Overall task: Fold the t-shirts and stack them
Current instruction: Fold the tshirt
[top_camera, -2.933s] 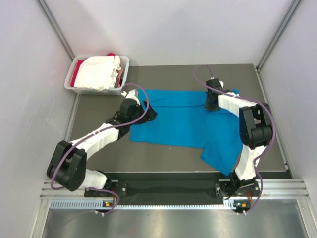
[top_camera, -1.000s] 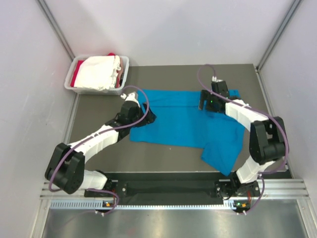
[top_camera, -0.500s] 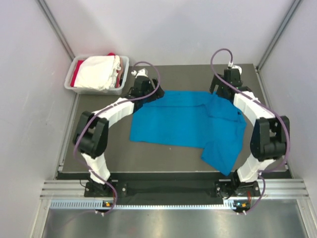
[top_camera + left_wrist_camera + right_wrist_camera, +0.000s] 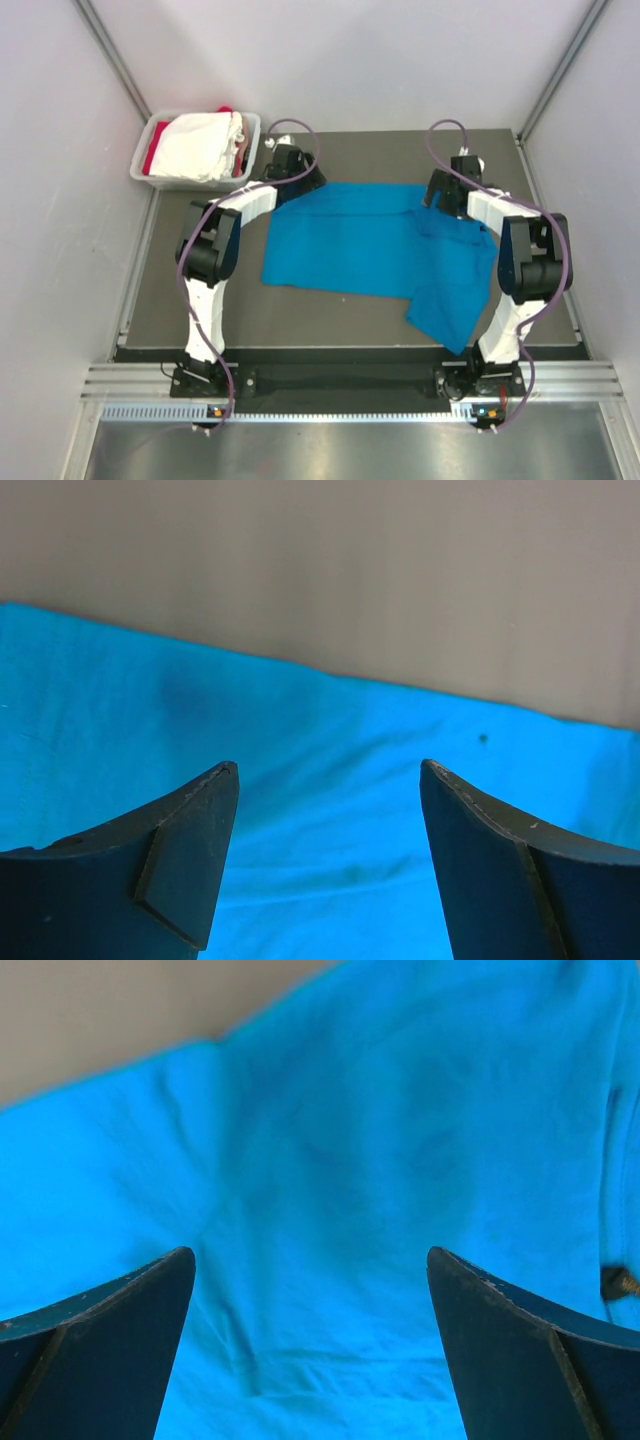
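Blue t-shirt point(image 4: 360, 245) spread flat for folding. Left gripper point(image 4: 328, 770), right gripper point(image 4: 310, 1255) hover over far edge corners, jaws wide, empty, likely poised to pinch.

Nothing here can be read: no writing, label, brand or number. The blue t-shirt point(image 4: 370, 245) carries one small dark mark point(image 4: 619, 1282), seen at the right edge of the right wrist view, too small and blurred to make out as letters.
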### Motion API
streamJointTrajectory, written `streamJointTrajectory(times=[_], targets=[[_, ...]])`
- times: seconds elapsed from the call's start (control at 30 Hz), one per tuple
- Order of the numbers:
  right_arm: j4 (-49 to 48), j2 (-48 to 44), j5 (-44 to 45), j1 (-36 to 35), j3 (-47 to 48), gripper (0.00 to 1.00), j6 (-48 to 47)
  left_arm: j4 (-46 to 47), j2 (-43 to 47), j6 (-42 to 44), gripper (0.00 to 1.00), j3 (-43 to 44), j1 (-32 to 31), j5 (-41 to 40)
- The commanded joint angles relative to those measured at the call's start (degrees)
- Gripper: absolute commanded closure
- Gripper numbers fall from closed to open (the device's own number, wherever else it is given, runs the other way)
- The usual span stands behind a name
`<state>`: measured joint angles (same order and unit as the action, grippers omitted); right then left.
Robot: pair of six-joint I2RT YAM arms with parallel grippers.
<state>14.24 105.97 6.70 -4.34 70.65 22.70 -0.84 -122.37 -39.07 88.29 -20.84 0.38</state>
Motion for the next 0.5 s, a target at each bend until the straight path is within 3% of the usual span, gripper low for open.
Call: streamJointTrajectory(times=[0.0, 0.27, 0.47], targets=[[-1.15, -4.37, 0.68, 0.12, -4.55, 0.0, 0.33, 1.02, -0.59, 0.92, 0.22, 2.76, 0.98, 1.37], [-0.62, -7.35, 0.16, 0.29, -9.39, 0.0, -0.72, 1.11, -0.77, 1.01, 0.23, 2.68, 0.89, 1.9], [1.84, -10.96, 0.59, 0.21, -2.73, 0.0, -1.96, -2.75, -1.03, 2.16, 0.23, 4.17, 0.89, 1.9]])
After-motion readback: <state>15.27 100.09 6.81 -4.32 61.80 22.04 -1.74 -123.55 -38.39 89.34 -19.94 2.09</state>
